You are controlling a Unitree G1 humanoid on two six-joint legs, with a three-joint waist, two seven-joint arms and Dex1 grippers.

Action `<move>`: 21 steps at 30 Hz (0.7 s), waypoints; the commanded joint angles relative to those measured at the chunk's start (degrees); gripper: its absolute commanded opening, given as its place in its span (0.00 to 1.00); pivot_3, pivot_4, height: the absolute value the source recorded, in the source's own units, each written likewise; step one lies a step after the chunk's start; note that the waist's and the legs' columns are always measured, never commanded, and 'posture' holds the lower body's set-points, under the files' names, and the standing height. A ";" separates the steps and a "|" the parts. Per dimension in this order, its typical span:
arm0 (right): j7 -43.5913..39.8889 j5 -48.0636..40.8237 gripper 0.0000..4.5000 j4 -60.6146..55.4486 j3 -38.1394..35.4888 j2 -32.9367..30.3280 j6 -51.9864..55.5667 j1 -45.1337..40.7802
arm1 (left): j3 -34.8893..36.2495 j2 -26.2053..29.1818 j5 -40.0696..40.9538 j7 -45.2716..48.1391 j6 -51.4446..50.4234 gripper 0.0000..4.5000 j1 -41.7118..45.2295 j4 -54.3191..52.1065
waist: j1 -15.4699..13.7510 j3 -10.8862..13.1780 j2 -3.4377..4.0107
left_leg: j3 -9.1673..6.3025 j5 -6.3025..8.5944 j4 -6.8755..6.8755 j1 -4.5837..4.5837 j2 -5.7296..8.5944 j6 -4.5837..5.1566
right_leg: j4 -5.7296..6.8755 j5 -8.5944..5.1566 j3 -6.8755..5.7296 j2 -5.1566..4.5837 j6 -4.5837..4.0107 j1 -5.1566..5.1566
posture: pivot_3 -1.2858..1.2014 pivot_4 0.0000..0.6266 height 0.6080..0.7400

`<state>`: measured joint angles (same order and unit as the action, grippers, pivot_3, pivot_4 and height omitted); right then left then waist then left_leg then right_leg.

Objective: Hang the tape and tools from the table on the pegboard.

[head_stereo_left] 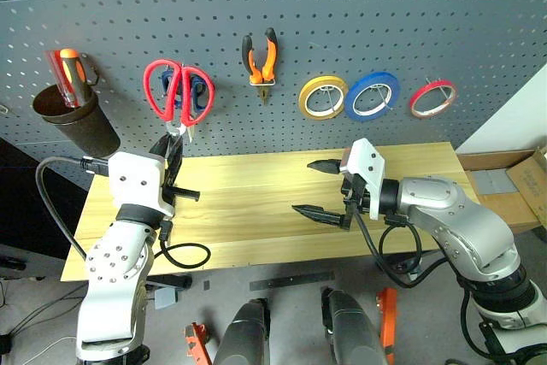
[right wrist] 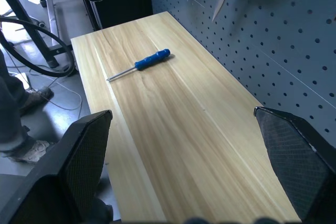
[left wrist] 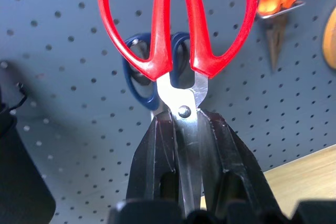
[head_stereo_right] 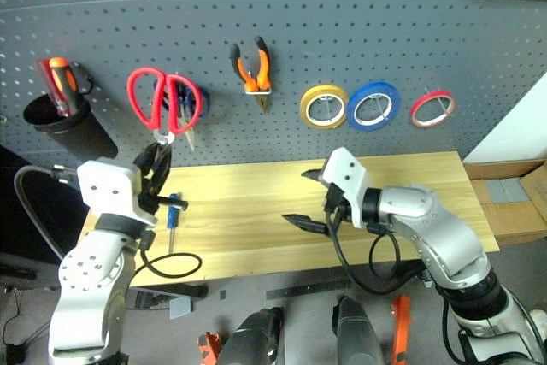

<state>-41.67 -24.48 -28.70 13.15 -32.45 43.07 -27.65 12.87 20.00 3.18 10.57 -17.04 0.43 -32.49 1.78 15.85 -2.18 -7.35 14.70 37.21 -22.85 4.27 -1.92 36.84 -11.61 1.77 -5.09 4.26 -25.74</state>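
While the left gripper (left wrist: pixel 186 145) clamps the red-handled scissors (left wrist: pixel 178 30), seemingly against the pegboard (head_stereo_left: pixel 342 23), the right gripper (head_stereo_left: pixel 323 188) gapes empty.

arms: silver-grey metal shells, small round holes seen on the left forearm | wrists: white blocky housings joined by black collars | left gripper (head_stereo_left: pixel 172 153), right gripper (head_stereo_left: pixel 325 188): two black tapered fingers each | cables: black, looped beneath both wrists
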 commanded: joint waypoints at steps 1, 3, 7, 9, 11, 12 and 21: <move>-0.52 0.31 1.00 -0.80 -0.07 0.08 -1.13 -0.73 | 0.94 -0.06 -0.45 -0.72 -0.42 0.05 -0.40 0.42 | 0.00 0.00 0.00 | 0.00 0.00 0.00 0.00 0.00 0.00 | 0.00 0.00 0.00 0.00 0.00 0.00 | 0.50 0.39 1.00; -0.57 0.51 1.00 -0.73 -0.04 0.31 -1.21 -0.84 | 0.78 -0.05 -0.49 -0.72 -0.67 0.05 -0.18 1.38 | 0.00 0.00 0.00 | 0.02 0.00 0.00 0.00 0.00 0.00 | 0.00 0.00 0.00 0.00 0.00 0.00 | 0.50 0.39 1.00; -0.60 0.76 1.00 -0.64 0.19 0.87 -1.41 -1.13 | -0.37 0.25 -1.04 -0.63 -1.39 0.05 1.89 4.51 | 0.01 0.00 0.00 | 0.03 0.00 0.02 0.00 0.00 0.00 | 0.01 0.00 -0.01 0.00 0.00 0.00 | 0.50 0.39 1.00; -0.60 0.75 1.00 -0.77 0.23 0.96 -1.34 -1.14 | -0.91 0.35 -1.49 -0.63 -1.44 0.05 2.87 5.25 | -0.01 0.00 0.00 | 0.02 0.00 0.05 -0.01 0.00 0.00 | 0.02 0.00 -0.03 0.00 0.00 0.00 | 0.50 0.39 1.00; -0.57 0.77 1.00 -0.89 0.21 1.01 -1.30 -1.07 | -1.17 0.26 -1.81 -0.70 -1.39 0.05 3.41 5.89 | -0.01 -0.01 -0.01 | 0.02 0.00 0.07 -0.02 0.01 0.00 | 0.02 0.01 -0.02 0.00 0.00 0.01 | 0.50 0.39 1.00; -0.55 0.77 1.00 -0.95 0.19 1.04 -1.28 -1.04 | -1.26 0.23 -1.92 -0.71 -1.35 0.05 3.51 6.09 | 0.01 0.00 -0.01 | 0.02 0.00 0.09 -0.02 0.01 0.00 | 0.02 0.01 -0.02 0.00 0.00 0.01 | 0.49 0.39 1.00; 0.74 -0.19 1.00 -1.78 -1.06 4.12 -2.74 -1.61 | -1.83 0.00 -0.86 1.07 -2.21 0.44 2.48 6.44 | 0.09 -0.01 -0.01 | 0.02 0.00 0.10 0.00 0.00 0.00 | 0.04 0.01 0.01 0.00 0.00 0.01 | 0.49 0.39 1.00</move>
<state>-41.06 -23.86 -28.39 13.54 -28.66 41.81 -28.27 10.97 19.97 2.03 11.27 -19.49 3.55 -24.82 1.86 15.84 -2.19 -7.33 14.70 37.32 -22.85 4.27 -1.92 36.88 -11.60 1.78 -5.09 4.26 -25.73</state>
